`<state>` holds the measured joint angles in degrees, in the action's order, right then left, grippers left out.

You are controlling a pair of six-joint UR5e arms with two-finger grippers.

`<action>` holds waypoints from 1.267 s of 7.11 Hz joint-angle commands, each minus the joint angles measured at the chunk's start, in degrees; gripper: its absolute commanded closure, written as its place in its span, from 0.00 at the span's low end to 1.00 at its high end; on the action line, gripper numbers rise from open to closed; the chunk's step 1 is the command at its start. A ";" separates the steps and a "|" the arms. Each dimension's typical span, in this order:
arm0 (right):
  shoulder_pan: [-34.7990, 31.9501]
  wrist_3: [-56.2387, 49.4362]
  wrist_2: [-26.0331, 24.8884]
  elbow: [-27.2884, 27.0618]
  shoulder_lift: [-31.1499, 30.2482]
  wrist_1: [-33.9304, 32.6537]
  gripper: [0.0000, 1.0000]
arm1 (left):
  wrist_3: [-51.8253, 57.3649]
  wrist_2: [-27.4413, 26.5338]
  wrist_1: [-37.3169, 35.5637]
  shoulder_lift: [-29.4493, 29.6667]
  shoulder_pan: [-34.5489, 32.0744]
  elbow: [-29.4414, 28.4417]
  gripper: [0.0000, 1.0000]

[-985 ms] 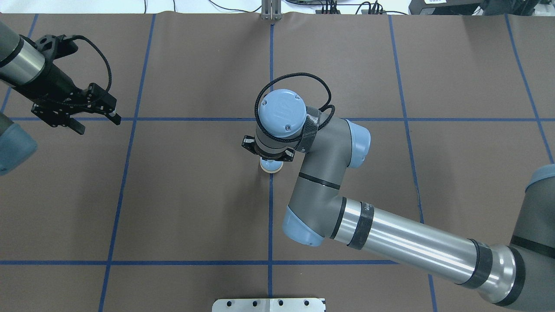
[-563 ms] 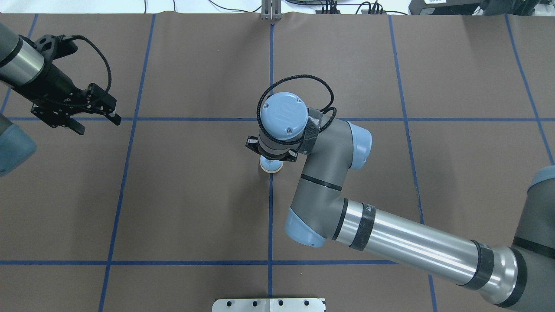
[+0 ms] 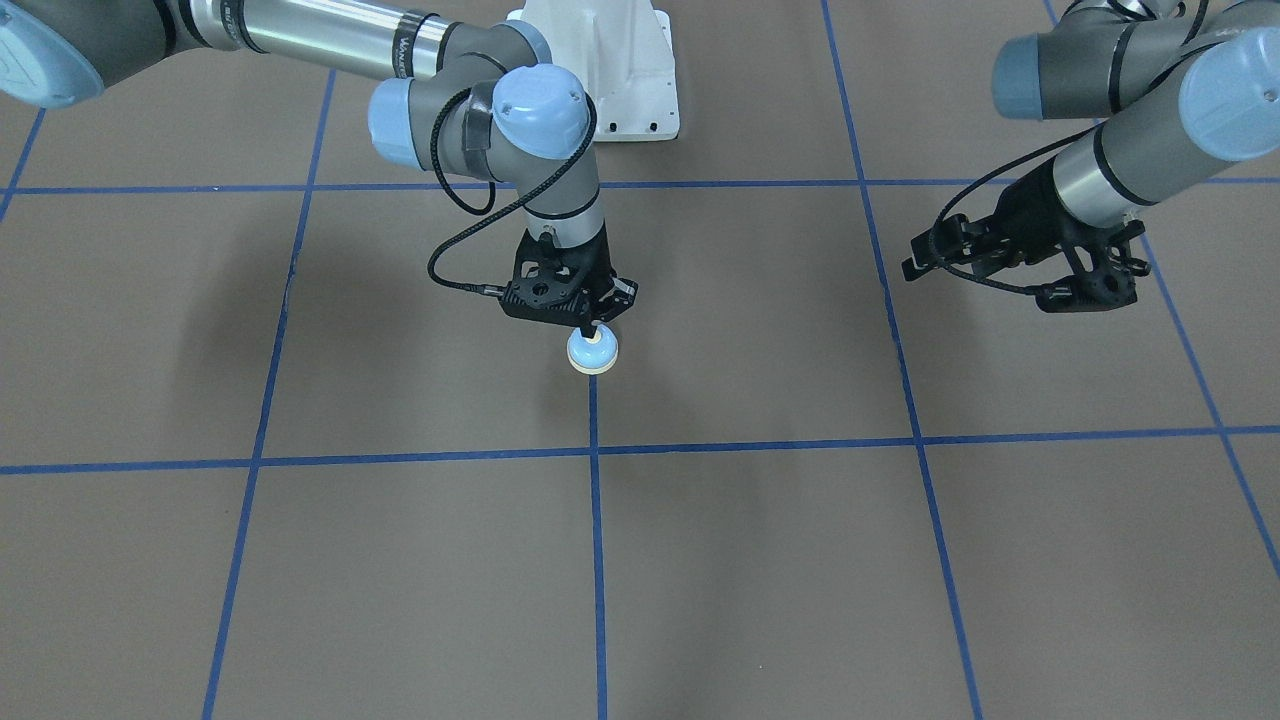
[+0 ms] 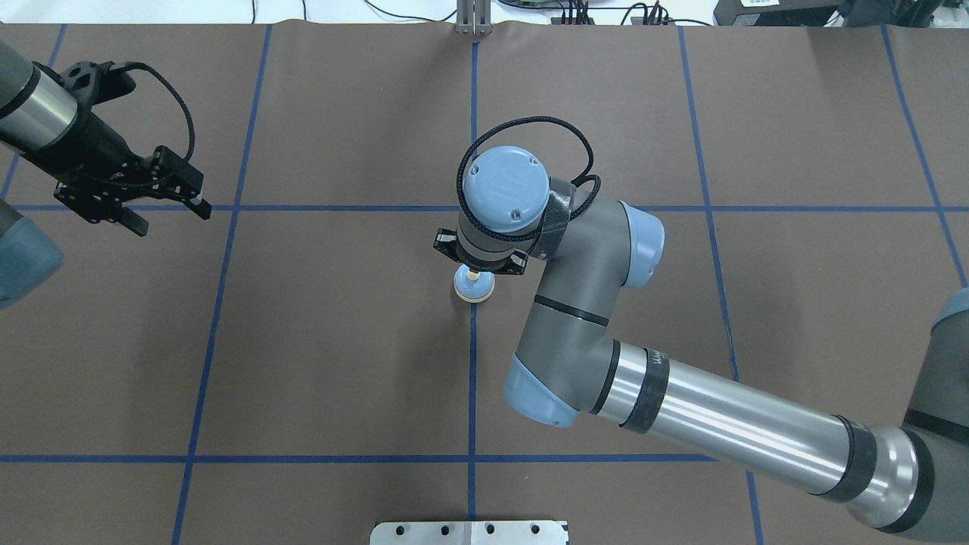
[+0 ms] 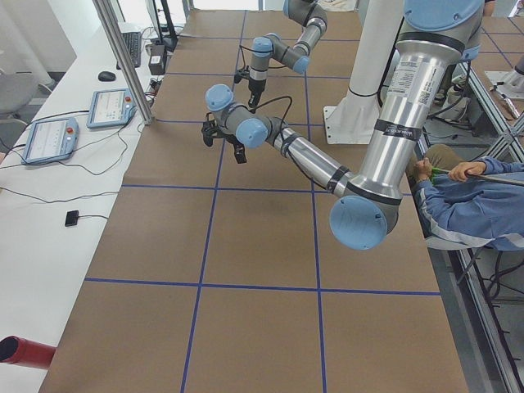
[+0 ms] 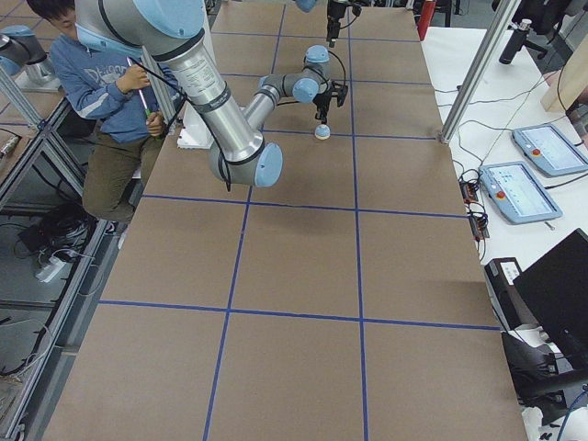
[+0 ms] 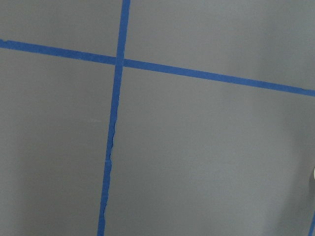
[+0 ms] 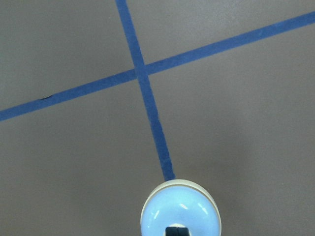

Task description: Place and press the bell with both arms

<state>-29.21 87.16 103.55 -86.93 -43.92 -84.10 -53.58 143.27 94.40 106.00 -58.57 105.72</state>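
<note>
The light-blue bell [image 4: 474, 287] with its cream base stands on the brown table on a blue tape line near the middle; it also shows in the front view [image 3: 593, 352] and the right wrist view [image 8: 179, 211]. My right gripper [image 3: 597, 328] points straight down over it, its fingers together, the tip at the cream button. Whether it touches the button I cannot tell. My left gripper [image 4: 174, 219] is open and empty, above the table far to the left of the bell. The left wrist view shows only table and tape.
The white pedestal [image 3: 620, 60] stands at the robot's side of the table. A metal post [image 4: 473, 19] is at the far edge. A seated operator [image 6: 92, 73] is beside the table. Tablets [image 6: 542, 147] lie on the side bench.
My right wrist has shifted a little right, with the gripper still over the bell, and the bell's cream button now shows in the overhead view. The left arm has barely moved.
</note>
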 commanded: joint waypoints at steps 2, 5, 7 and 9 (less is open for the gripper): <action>-4.33 -6.52 3.21 -14.35 -12.36 -2.03 1.00 | 0.06 -0.10 0.00 0.08 -0.14 0.01 0.01; -16.97 -21.44 15.25 -25.02 -28.10 -2.13 1.00 | 3.54 -0.36 0.17 -1.57 -2.59 0.80 0.01; -27.76 -35.40 23.75 -25.30 -35.67 -1.95 0.63 | 14.51 -0.36 0.17 -8.50 -7.24 3.34 0.01; -40.42 -52.45 29.94 -25.39 -45.41 -1.51 0.00 | 26.00 -0.71 0.26 -15.44 -13.56 4.58 0.01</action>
<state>-61.67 44.88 129.84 -112.20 -83.11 -85.84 -35.21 142.71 94.63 94.78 -68.10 109.61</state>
